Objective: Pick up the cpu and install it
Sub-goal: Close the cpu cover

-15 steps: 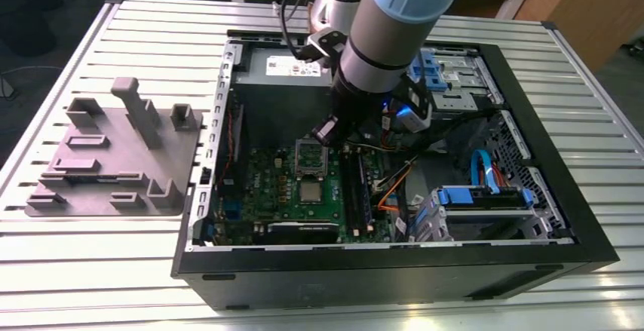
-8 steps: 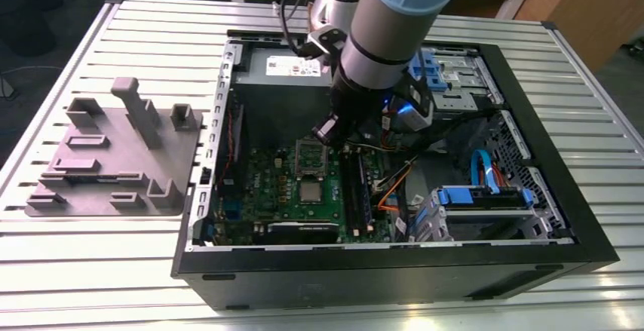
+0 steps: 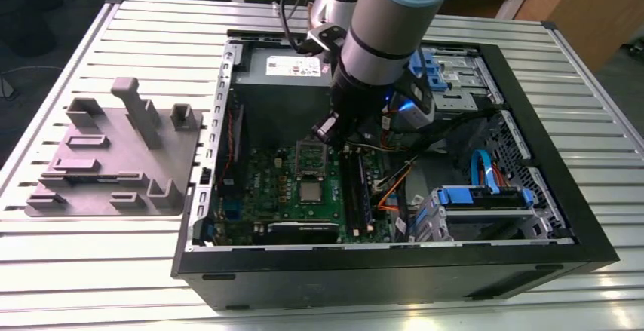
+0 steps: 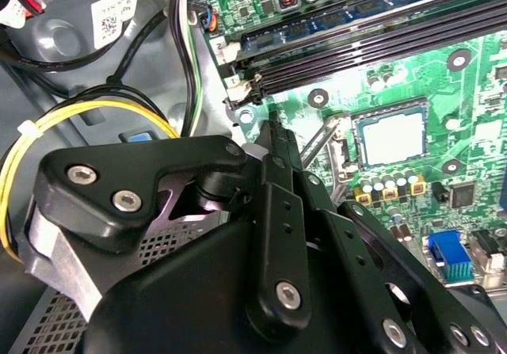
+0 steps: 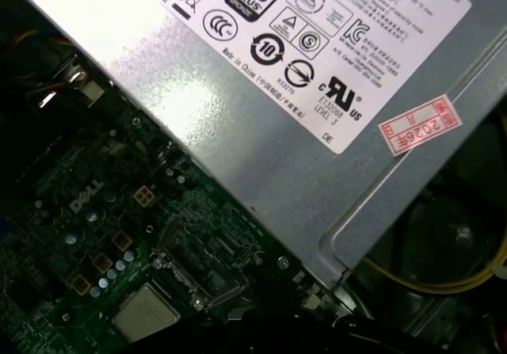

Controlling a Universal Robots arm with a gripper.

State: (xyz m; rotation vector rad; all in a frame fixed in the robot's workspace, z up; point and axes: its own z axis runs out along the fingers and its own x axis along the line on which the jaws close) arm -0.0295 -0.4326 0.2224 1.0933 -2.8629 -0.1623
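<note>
In the exterior view my arm [image 3: 387, 29] reaches down into the open computer case [image 3: 563, 218] lying on the slatted table [image 3: 90, 271]. The same view shows the grey plastic tray [image 3: 111, 157] with upright posts on the table, beside the case toward the exterior view's left, well apart from my arm.

The cpu [image 3: 311, 191] sits flat in its socket on the green motherboard [image 3: 267, 188], silver-grey top up. In the second wrist view the cpu [image 4: 392, 138] lies beyond my fingertips [image 4: 277, 136], apart from them, and the black memory slots [image 4: 372, 49] run past it. The first wrist view gives what the others do not: the grey power supply box [image 5: 261, 148] with its label face close above the board, and the cpu [image 5: 146, 314] near that box's lower edge.

My pincer [image 4: 279, 132] hangs over the board just beside the socket; its fingers look drawn together to a narrow tip, holding nothing and touching nothing that I can make out.

Room is tight: the power supply edge on one side, yellow and black cables [image 4: 95, 124] along the case wall on another, and the blue drive bracket [image 3: 483, 195] toward the exterior view's right.
</note>
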